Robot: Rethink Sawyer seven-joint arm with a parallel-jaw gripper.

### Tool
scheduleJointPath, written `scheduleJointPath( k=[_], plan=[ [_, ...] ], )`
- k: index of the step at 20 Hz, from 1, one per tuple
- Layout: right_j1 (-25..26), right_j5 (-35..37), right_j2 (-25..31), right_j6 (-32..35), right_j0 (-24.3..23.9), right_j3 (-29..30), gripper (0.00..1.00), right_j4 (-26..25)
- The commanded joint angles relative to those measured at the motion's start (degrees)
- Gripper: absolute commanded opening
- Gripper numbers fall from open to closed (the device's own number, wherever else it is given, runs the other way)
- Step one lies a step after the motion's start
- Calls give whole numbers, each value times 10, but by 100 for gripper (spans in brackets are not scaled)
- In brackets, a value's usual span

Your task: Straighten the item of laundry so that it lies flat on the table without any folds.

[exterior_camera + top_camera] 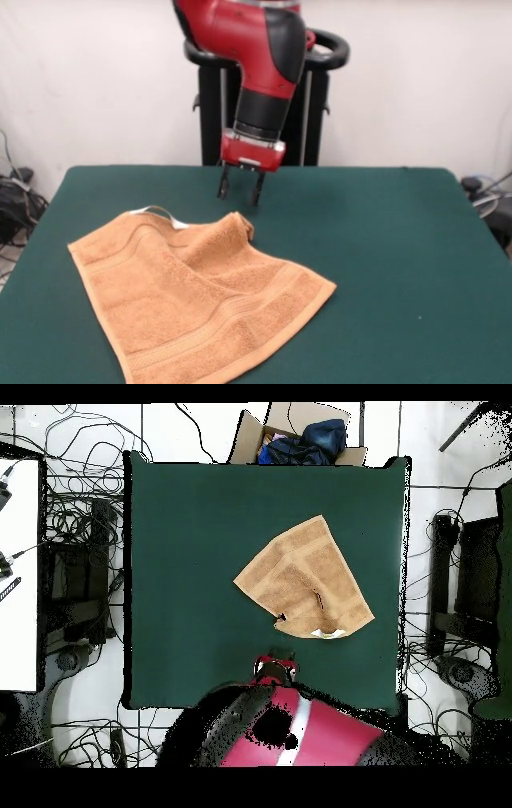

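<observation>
green felt table [384,240], white wall behind, cables on the floor at both sides; cardboard box [300,436] with dark cloth at the table's far edge in the overhead view.

front view, left to right:
- towel [192,304] lies left of centre, reaching down to the picture's lower edge. left corner looks flat, border band visible along it.
- white loop tag [160,212] shows at the towel's upper edge, lifted a little off the felt.
- right of the tag, the upper corner [238,224] is folded over onto the body, making a raised peak with a shadowed crease below it. overhead view agrees: a doubled flap and dark crease at the edge nearest my base.
- right corner lies flat on the table, second border band running across it.

my gripper [240,188] hangs just above the felt, close behind the folded peak, not touching cloth. fingers parted, nothing between them.

step, as i judge it: one fold left to undo; i am between grasps, lining up on that flap.

next move calls for: come down on the flap's top layer only, pinch near its tip, draw it outward away from the towel's middle until the corner lies flat. risk: catching both layers would drag the whole towel.
</observation>
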Motion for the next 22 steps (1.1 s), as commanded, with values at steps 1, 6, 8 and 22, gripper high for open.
scheduleJointPath(
  k=[1, 6, 8, 22],
  plan=[
    [-10, -61, 105, 235, -44, -4, 100, -19],
    [-11, -121, 137, 300, -68, 4, 100, -25],
    [-10, -124, 142, 316, -72, 6, 100, -22],
    [46, -101, 137, 360, -79, -31, 100, -20]
  ],
)
